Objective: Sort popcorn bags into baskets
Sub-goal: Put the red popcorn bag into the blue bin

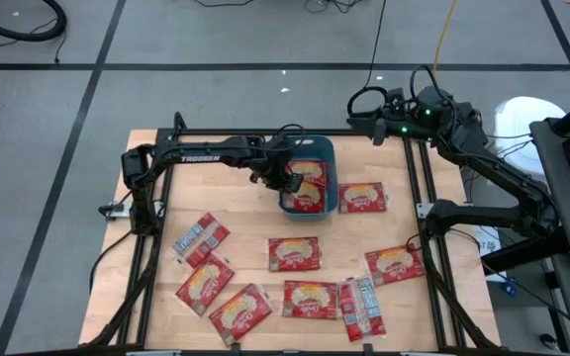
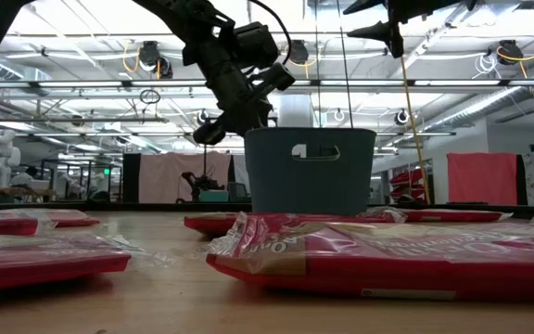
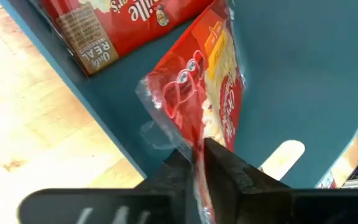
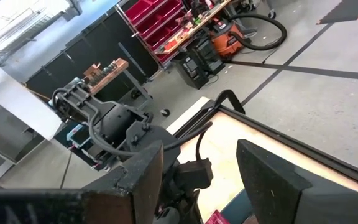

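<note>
While the right gripper (image 4: 197, 168) waits with jaws apart, the left gripper (image 3: 194, 165) pinches a popcorn bag (image 3: 207, 93) over the basket (image 1: 331, 168).

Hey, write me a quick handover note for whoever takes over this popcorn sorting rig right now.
Left gripper: over the teal bin, jaws shut on a red popcorn bag that hangs inside the bin.
Right gripper: parked high at the table's back right corner, jaws open, empty.
Done: one bag lies in the bin, besides the held one.
Left: release the held bag, then collect the loose ones. One bag lies just right of the bin; about eight more are spread across the front half of the table, two of them silvery back up.
</note>
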### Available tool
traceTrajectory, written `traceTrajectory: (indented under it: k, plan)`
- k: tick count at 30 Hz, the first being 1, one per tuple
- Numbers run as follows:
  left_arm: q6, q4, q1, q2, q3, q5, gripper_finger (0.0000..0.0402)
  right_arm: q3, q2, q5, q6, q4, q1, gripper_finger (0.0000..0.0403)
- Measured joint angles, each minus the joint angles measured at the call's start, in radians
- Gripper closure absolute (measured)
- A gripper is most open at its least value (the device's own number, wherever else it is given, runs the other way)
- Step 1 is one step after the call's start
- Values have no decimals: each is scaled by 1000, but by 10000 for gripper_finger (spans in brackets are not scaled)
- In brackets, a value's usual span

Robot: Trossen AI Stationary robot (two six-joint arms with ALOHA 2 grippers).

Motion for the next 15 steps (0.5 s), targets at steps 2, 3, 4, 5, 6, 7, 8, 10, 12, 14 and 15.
traceTrajectory:
  k: [2, 3, 4, 5, 6, 7, 8, 10, 12, 14, 15]
  plan:
    - [-9, -11, 6, 0, 0, 9, 331, 0, 0, 1, 2, 0, 0, 204]
    - [-13, -18, 11, 0, 0, 19, 316, 0, 0, 1, -1, 0, 0, 204]
    - [-15, -26, 15, 0, 0, 36, 300, 0, 0, 1, -2, 0, 0, 204]
    - [-17, -35, 19, 0, 0, 57, 283, 0, 0, 1, -1, 0, 0, 204]
    - [-22, -43, 25, 0, 0, 79, 266, 0, 2, 1, 0, 0, 0, 204]
    - [-23, -51, 30, 0, 0, 106, 250, 0, 4, 1, 4, -1, 0, 204]
    - [-21, -61, 37, -3, 0, 130, 235, 0, 6, 1, 6, -8, 0, 204]
    - [-19, -73, 50, -14, -1, 169, 212, 0, 6, 4, 5, -39, 0, 204]
    - [0, -70, 66, -35, -1, 203, 200, 0, 8, 24, 3, -74, 0, 204]
    - [29, -72, 77, -55, 0, 225, 199, 0, 12, 42, 5, -113, 0, 204]
    - [45, -74, 84, -65, 0, 230, 203, 0, 13, 49, 6, -122, 0, 204]
